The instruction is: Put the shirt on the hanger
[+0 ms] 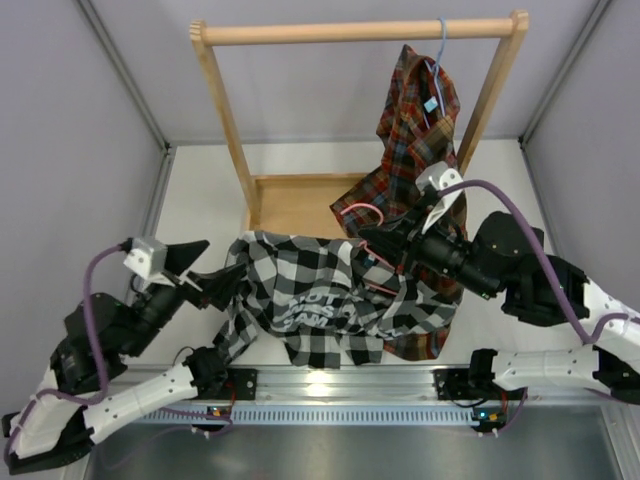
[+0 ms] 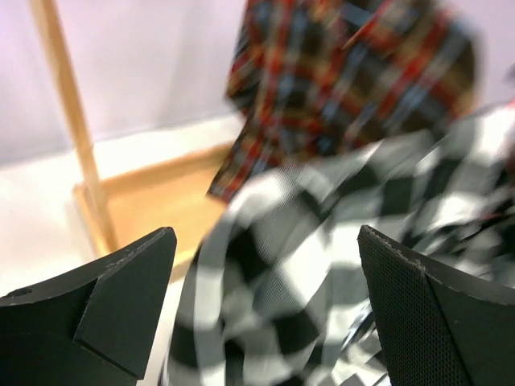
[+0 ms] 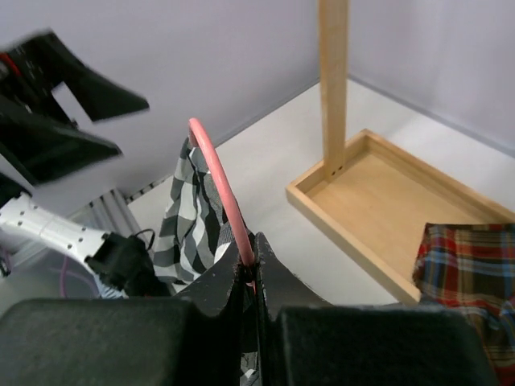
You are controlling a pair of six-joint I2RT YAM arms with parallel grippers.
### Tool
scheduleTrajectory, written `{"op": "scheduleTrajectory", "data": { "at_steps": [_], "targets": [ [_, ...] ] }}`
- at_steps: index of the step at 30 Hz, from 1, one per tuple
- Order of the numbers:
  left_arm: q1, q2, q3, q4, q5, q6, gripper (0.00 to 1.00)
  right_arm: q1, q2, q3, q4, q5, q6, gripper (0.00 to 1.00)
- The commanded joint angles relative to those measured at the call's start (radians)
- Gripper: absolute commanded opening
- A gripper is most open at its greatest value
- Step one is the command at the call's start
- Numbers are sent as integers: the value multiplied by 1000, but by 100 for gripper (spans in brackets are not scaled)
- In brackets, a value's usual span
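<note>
The black-and-white check shirt point(image 1: 310, 300) hangs bunched in the air, its white lettering facing up. The pink wire hanger point(image 1: 356, 208) has its hook showing above the shirt's collar; the rest is mostly hidden in the cloth. My right gripper point(image 1: 388, 247) is shut on the hanger wire point(image 3: 216, 173), with the shirt point(image 3: 187, 217) draped below it. My left gripper point(image 1: 222, 283) is open at the shirt's left edge. In the left wrist view its fingers point(image 2: 121, 297) stand wide apart with blurred check cloth point(image 2: 306, 265) between and beyond them.
A wooden rack point(image 1: 360, 32) stands at the back with a wooden tray base point(image 1: 290, 205). A red, orange and blue plaid shirt point(image 1: 415, 130) hangs from it on a light blue hanger point(image 1: 440, 60). Grey walls close in both sides.
</note>
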Motion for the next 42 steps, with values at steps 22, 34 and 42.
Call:
{"op": "scheduleTrajectory", "data": {
  "at_steps": [22,34,42],
  "targets": [
    [25,355,-34,57,-812,-85,0,6,-72,151,-69,70,-82,0],
    [642,617,99,50,105,-70,0,6,-199,-4,62,33,-47,0],
    [665,580,18,74,240,-80,0,6,-122,12,70,38,-53,0]
  ]
}}
